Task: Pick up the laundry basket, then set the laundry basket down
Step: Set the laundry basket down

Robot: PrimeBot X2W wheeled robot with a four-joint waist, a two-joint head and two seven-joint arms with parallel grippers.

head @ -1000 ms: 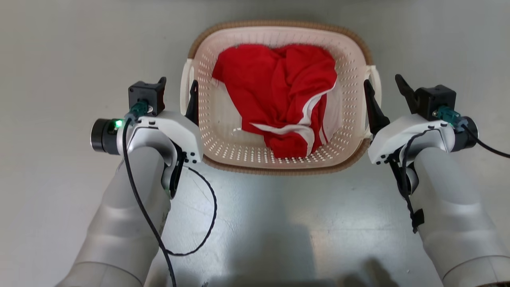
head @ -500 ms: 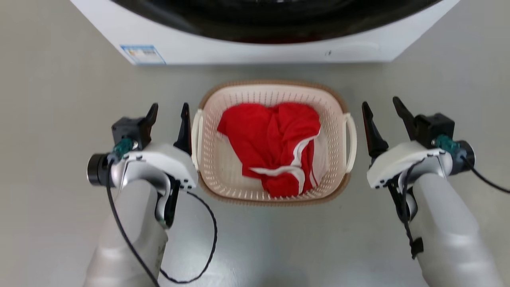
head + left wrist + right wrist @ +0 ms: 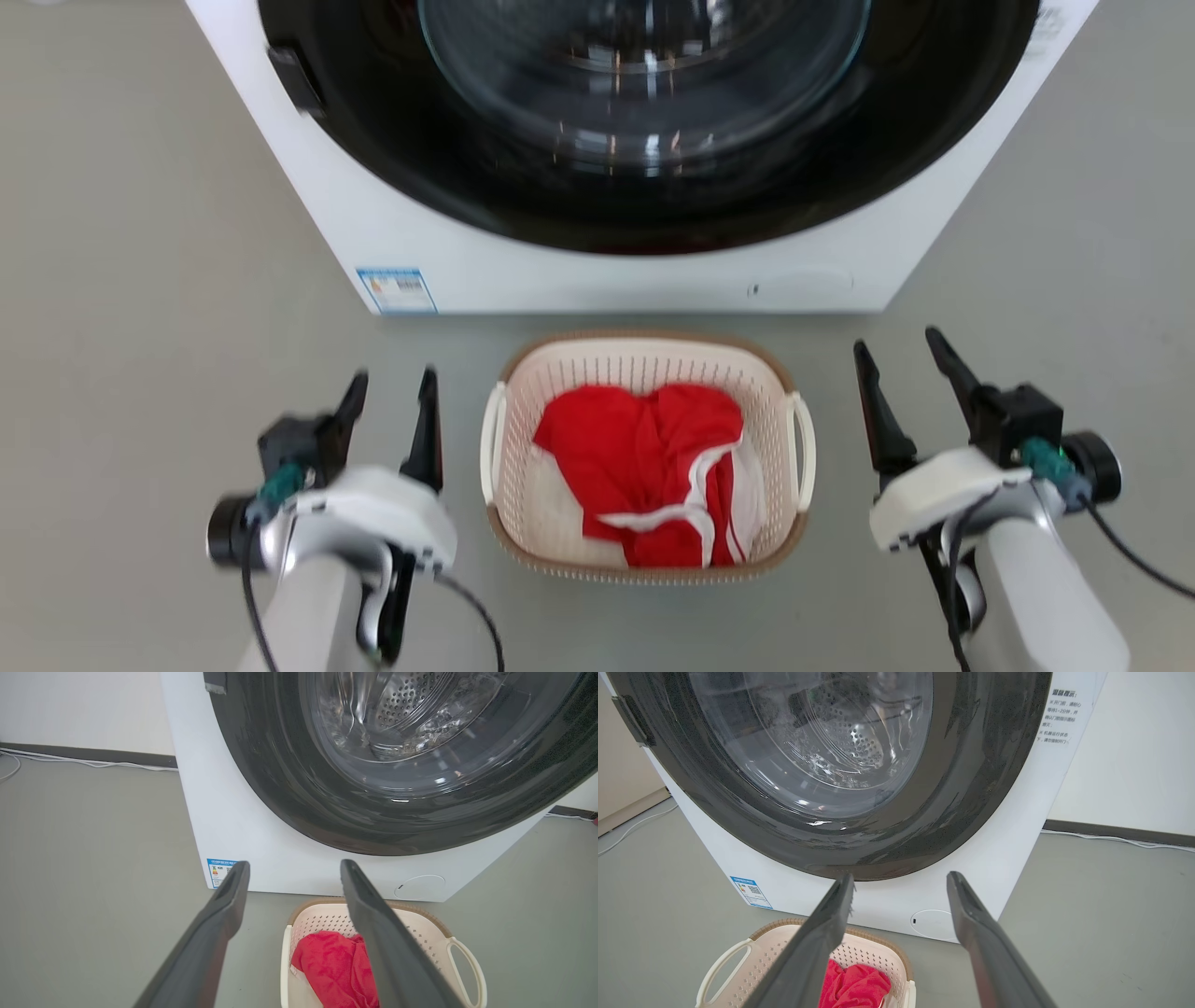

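Head view shows the laundry basket [image 3: 644,366] standing on the floor [image 3: 140,327] just in front of the washing machine [image 3: 597,271], with a red garment [image 3: 644,467] inside. A lift could tip it if one side handle is caught off-centre. The left end effector [image 3: 394,378] and right end effector [image 3: 894,341] flank it, both spread wide, empty and touching nothing.

The left claw [image 3: 294,864], spread wide, faces the laundry basket [image 3: 427,933] standing before the washer [image 3: 243,826].
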